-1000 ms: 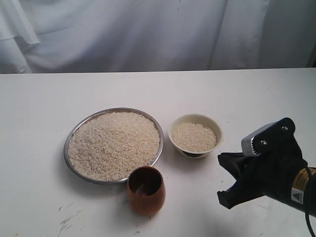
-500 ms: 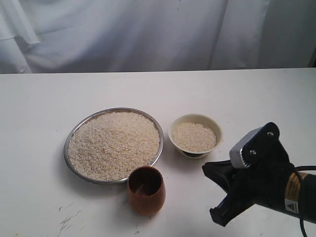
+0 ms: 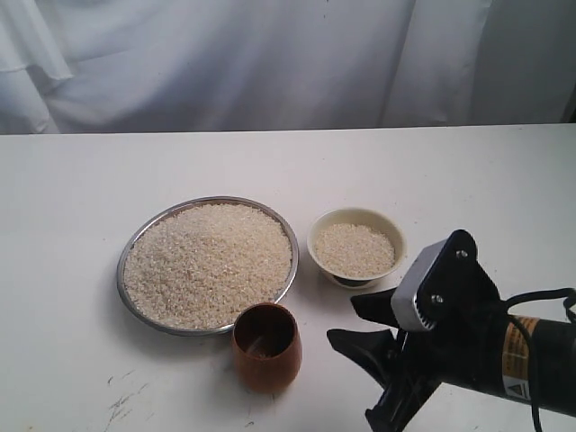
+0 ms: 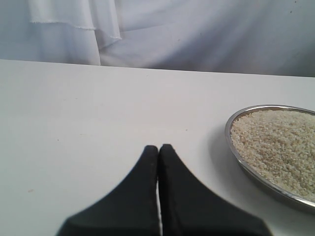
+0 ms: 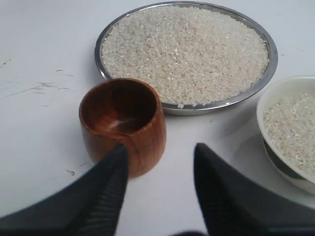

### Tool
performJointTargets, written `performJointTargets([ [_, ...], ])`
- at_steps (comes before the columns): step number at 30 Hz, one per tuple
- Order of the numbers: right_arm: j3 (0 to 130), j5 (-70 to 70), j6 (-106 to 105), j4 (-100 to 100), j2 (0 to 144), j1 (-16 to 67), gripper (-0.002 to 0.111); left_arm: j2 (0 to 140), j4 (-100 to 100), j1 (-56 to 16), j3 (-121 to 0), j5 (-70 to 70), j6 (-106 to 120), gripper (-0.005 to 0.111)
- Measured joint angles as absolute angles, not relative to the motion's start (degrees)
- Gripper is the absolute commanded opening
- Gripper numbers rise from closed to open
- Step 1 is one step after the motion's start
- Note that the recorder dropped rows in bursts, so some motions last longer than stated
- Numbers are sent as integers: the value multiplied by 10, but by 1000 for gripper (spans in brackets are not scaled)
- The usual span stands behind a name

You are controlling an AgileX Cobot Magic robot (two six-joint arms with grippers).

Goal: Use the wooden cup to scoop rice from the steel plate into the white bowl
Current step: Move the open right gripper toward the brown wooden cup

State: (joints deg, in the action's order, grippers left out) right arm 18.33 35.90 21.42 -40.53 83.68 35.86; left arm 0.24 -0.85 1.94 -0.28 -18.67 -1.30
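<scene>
Item 1, nearest: right gripper [image 5: 159,150]. We record its jaws spread and empty. They point at the cup, which lies at about 9 o'clock from it in the exterior view. One finger [image 5: 112,169] is just beside the cup's wall, and we see no clasp.

Item 2: wooden cup [image 3: 266,346]. It stands upright on the table [image 3: 72,180] at 5 o'clock of the plate, close against its rim. Its dark inside looks empty to us.

Item 3: steel plate [image 3: 120,274]. It is spread almost rim to rim with rice [image 3: 207,261].

Item 4: white bowl [image 3: 356,213]. It sits at 3 o'clock of the plate, just beside it and apart from the cup. It already holds a shallow bed of grains.

Item 5: left gripper [image 4: 158,147]. It does not appear in the exterior view. Its fingers are pressed together on nothing, well above bare table, with the plate's rim near.

Item 6, farthest: white cloth [image 3: 270,63] hung behind the table.

Progress, by our judgement: no scoop is in hand. The cup has yet to be gripped, dipped into the plate and tipped over the bowl. The plate's store is large, so most of the work remains.
</scene>
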Motion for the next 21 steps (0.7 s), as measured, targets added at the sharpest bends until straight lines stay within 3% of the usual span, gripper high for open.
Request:
performJointTargets([
  [4,183,360,223,-410,837,359,81,2,-9,19,-3,-187,-13,0],
  [11,192,350,210,-405,837,359,81,2,-9,19,-3,-187,-13,0],
  [21,236,232,216,-427,837,359,81,2,-9,19,-3,-187,-13,0],
])
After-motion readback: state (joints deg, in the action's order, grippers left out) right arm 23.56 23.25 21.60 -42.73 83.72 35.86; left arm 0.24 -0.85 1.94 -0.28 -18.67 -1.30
